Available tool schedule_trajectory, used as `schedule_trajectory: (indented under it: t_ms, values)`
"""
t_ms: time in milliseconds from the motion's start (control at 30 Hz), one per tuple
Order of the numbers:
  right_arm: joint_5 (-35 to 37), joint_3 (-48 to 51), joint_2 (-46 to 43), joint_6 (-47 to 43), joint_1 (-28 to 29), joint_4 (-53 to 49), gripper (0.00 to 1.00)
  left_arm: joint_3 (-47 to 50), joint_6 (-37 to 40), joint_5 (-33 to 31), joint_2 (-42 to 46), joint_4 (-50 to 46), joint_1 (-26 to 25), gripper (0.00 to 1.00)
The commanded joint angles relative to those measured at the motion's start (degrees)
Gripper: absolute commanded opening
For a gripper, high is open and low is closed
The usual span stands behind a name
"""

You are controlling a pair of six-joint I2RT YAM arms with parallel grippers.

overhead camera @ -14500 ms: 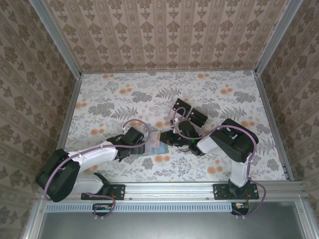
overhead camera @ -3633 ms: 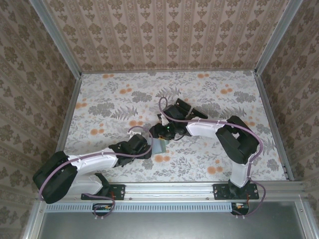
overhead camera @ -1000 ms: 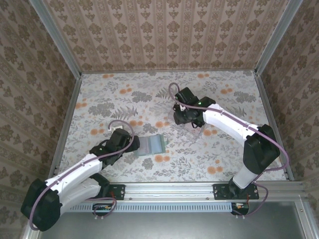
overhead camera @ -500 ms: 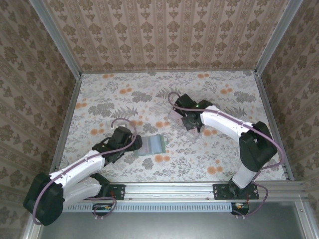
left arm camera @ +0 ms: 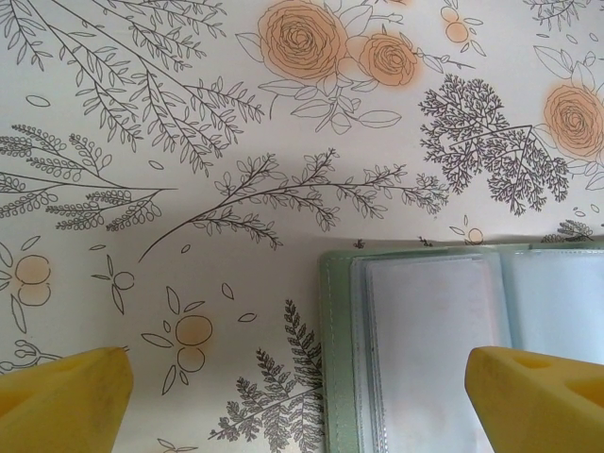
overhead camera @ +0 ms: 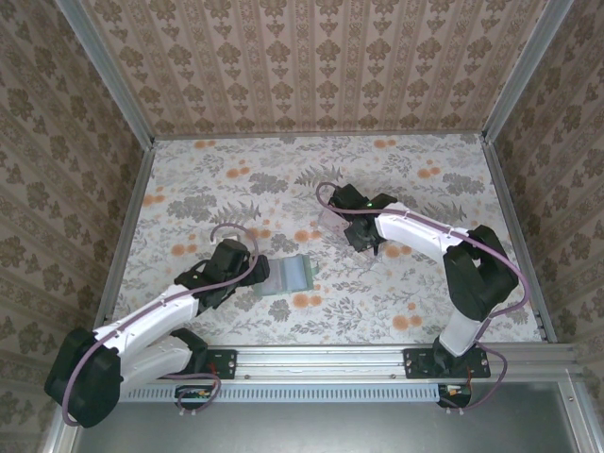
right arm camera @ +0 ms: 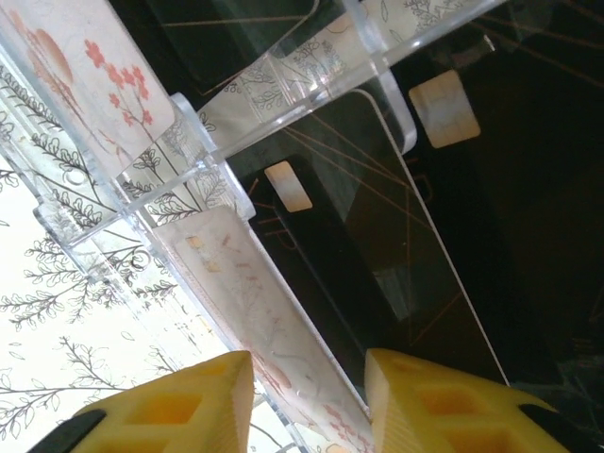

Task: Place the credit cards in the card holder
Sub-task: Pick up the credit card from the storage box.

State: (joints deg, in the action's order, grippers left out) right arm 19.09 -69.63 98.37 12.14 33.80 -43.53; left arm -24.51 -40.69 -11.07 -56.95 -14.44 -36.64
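Floral table (right arm camera: 57, 321): credit card (right arm camera: 253, 316) sits between right claw (right arm camera: 310, 401) fingers.

Top cam sat high above and behind the arm bases, looking down and forward, so the bases sat at 6 o'clock and the whole worktop (overhead camera: 208, 179) fit in. Left wrist cam hung close over the worktop facing straight down, with the card holder (left arm camera: 415, 359) at its 5 o'clock. The top view shared that card holder, just 6 o'clock of centre. Right wrist cam was jammed right against the clear stand (right arm camera: 212, 132), also in the top view.
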Motion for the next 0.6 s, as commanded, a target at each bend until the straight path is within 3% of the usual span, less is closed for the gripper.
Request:
schedule_trajectory:
  t_ms: [0, 567]
  values:
    - [-1.53, 0.82, -1.09, -0.23, -0.23, -0.17, 0.32, -0.49, 0.31, 0.5, -0.18, 0.74, 0.26, 1.0]
    - [-3.9, 0.37, -2.33, -3.37, -0.23, 0.07, 0.17, -0.62, 0.15, 0.69, -0.19, 1.18, 0.3, 1.0]
